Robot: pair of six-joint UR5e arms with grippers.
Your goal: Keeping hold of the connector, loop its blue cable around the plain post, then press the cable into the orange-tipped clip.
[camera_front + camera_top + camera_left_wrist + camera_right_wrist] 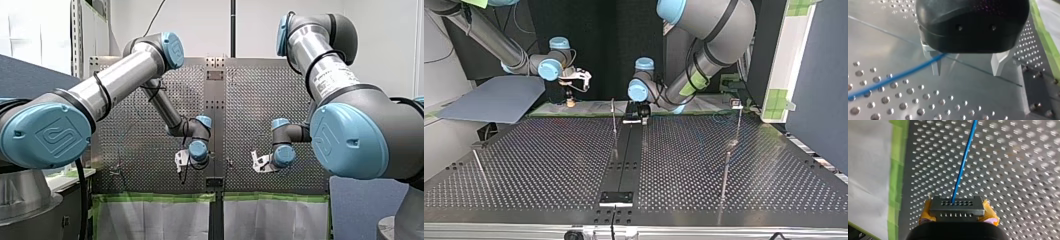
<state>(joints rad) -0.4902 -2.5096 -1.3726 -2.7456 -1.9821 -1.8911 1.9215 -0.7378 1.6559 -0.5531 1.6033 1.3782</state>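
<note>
In the right wrist view my right gripper [956, 216] is shut on a dark grey connector [957, 206], with its yellow pads [926, 213] on either side. The blue cable [964, 162] leaves the connector and runs straight ahead over the perforated table. In the left wrist view my left gripper [967, 67] is open, its metal fingers [935, 66] just above the table. The blue cable [898, 78] comes in from the side, passes one finger and goes out of sight under the gripper body. In the top view a thin plain post [614, 122] stands beside my left gripper [638, 119]. I see no orange-tipped clip.
More thin posts [726, 170] stand on the perforated table [549, 165], one [738, 115] topped by a small block. A dark strip [624, 155] runs down the table's middle. Green tape [896, 170] marks the table edge beside my right gripper [570, 102].
</note>
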